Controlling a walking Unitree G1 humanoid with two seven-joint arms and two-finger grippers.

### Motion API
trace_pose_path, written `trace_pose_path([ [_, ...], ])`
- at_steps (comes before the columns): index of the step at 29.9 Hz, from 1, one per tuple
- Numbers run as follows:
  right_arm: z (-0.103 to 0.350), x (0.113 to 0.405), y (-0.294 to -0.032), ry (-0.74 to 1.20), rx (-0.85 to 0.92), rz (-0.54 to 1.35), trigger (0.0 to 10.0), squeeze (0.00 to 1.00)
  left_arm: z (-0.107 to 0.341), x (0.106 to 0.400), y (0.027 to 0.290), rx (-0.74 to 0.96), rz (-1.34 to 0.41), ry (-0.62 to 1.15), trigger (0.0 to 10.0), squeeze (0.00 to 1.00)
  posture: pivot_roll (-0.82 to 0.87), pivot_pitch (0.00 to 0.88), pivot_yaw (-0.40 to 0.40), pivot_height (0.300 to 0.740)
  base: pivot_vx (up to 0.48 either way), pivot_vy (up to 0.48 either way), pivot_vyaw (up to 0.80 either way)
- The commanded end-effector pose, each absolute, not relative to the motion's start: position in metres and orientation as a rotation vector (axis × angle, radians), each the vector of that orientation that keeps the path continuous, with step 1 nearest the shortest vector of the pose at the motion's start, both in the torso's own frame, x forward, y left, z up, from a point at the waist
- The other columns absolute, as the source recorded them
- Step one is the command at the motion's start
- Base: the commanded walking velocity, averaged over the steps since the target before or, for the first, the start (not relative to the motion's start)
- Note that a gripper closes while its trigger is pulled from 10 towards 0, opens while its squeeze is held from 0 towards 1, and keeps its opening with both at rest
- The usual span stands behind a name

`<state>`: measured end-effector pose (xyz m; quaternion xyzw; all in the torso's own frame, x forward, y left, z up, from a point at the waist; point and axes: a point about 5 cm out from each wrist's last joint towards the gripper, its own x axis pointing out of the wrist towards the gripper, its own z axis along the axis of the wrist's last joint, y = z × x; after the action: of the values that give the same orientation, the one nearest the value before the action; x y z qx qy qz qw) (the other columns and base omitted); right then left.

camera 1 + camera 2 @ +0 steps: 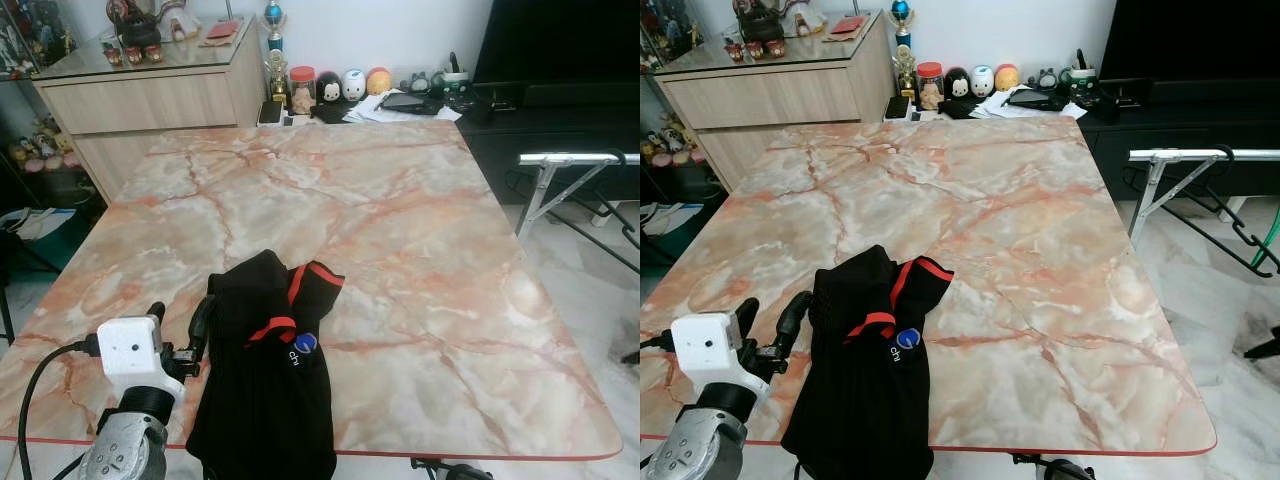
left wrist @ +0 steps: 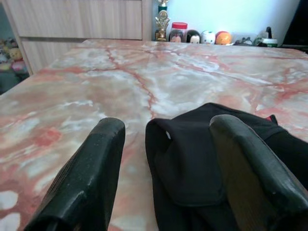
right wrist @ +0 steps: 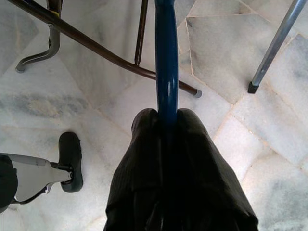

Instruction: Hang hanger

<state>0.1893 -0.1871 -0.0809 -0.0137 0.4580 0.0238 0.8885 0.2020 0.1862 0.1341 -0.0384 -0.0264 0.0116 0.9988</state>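
While black garment (image 1: 262,380) with red trim lies on marble table (image 1: 420,250), draped over its near edge, left gripper (image 2: 163,159) sits at garment's left side, fingers (image 2: 91,178) spread wide, one over the fabric. Right gripper (image 3: 166,120): fingers clamped on blue hanger (image 3: 166,62) above floor tiles, below the table. Drying rack (image 1: 570,175) right of table, cabinet (image 1: 150,100) behind

Home living room: marble table (image 1: 400,250), sideboard (image 1: 150,100) with figurines (image 1: 355,84).
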Motion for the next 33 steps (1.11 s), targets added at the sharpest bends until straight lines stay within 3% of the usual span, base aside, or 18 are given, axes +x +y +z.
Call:
trace_pose_path([
  [1,-0.081,0.189,-0.185,0.959,-0.031,0.062,10.0,0.00,0.133,0.203,0.186,-0.080,0.027,-0.056,10.0,0.00,-0.06,0.000,0.053,0.740,0.000,0.000,0.00],
  [22,-0.082,0.188,-0.185,0.965,-0.029,0.069,10.0,0.00,0.130,0.204,0.179,-0.092,0.001,-0.047,10.0,0.00,-0.05,0.000,0.053,0.740,0.000,0.000,0.00],
  [33,-0.081,0.190,-0.184,0.962,-0.025,0.066,10.0,0.00,0.131,0.205,0.176,-0.093,-0.008,-0.048,10.0,0.00,-0.06,0.000,0.052,0.740,-0.267,0.000,0.00],
])
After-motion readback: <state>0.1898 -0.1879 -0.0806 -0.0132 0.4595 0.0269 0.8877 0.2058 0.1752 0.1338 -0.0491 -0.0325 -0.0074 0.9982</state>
